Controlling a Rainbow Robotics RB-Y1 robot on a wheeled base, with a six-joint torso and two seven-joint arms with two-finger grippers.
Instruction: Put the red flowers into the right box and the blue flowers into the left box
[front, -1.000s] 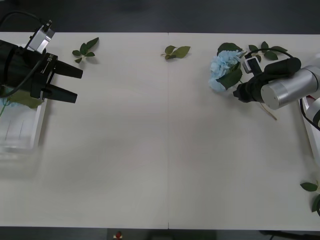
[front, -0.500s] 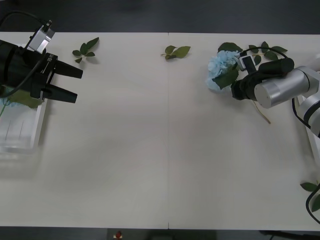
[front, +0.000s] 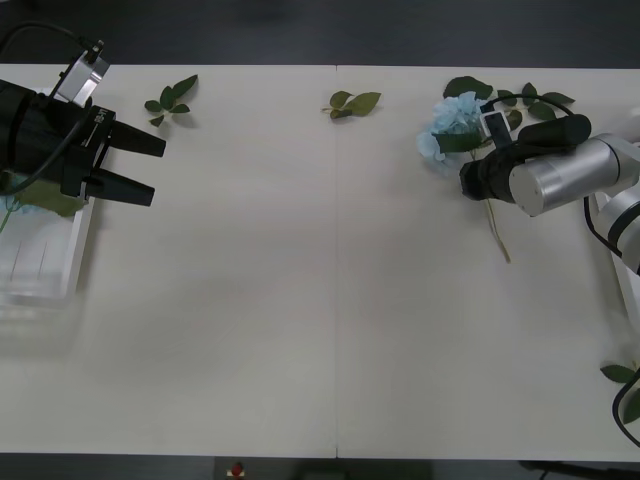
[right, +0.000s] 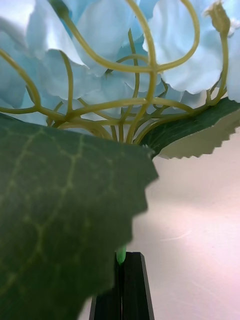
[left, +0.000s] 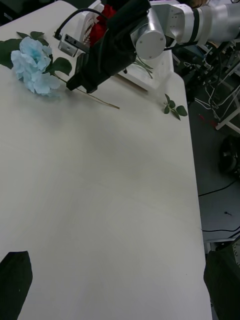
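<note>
one blue flower (front: 447, 127), stem pinched in right tool (front: 468, 178); left tool (front: 148, 170) open over left box (front: 48, 262).

A broad white table (front: 300, 300) (seamed down its middle) stands on dark floor (left: 220, 125) strewn with cables.

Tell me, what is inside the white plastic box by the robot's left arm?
The shallow white translucent left box shows a bare ribbed bottom near its front. Big green leaves lie at its far end. The black left gripper, fingers open, covers the rest, so anything beneath it is hidden.
</note>
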